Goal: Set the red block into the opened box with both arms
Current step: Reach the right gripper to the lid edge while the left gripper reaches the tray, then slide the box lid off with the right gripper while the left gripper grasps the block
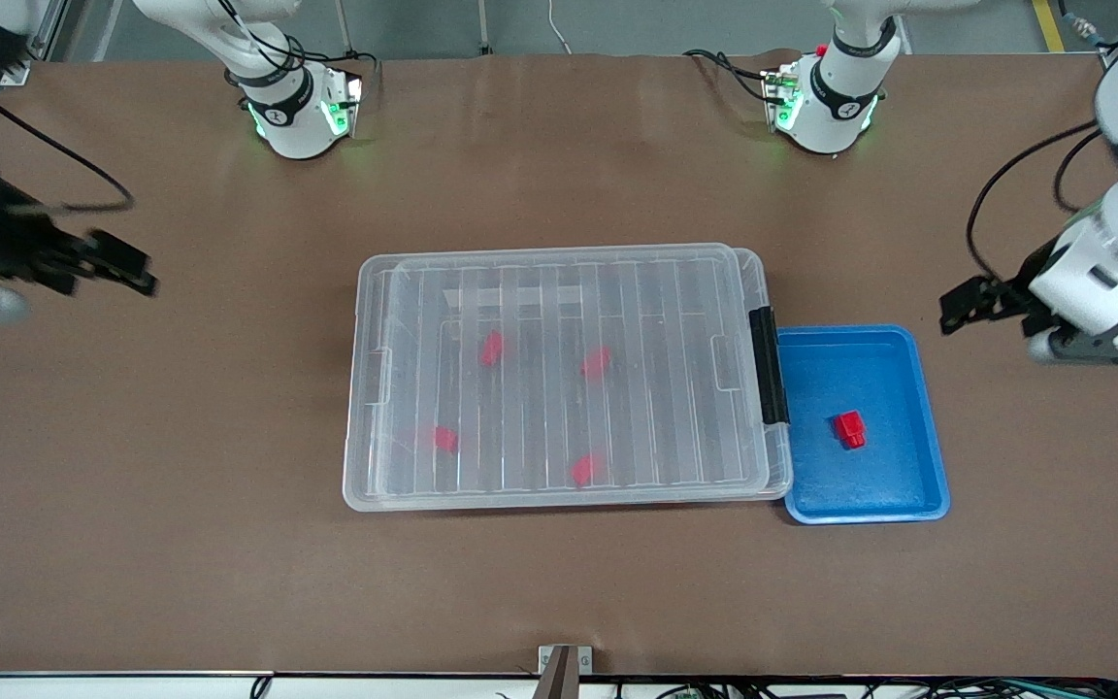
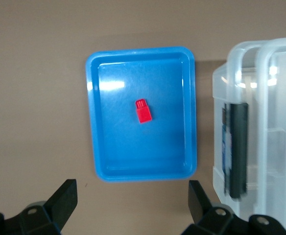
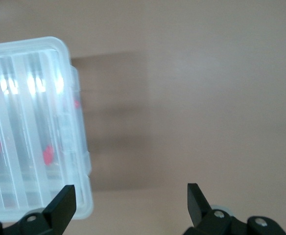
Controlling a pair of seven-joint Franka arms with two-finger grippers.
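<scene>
Front view: one red block [image 1: 849, 429], seemingly four look-alikes [image 1: 492, 348] boxed.

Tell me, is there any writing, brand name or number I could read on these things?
None can be read.
The round marks on the arm bases are too small to make out.
The box, blue tray and red block show no lettering.

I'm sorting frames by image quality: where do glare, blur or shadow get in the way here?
Front view: the right gripper is smeared by motion blur; the box lid's ribs blur the red blocks inside. Left wrist view: glare patches on the blue tray, yet the red block reads sharp. Right wrist view: the box throws a soft shadow on the table.
</scene>
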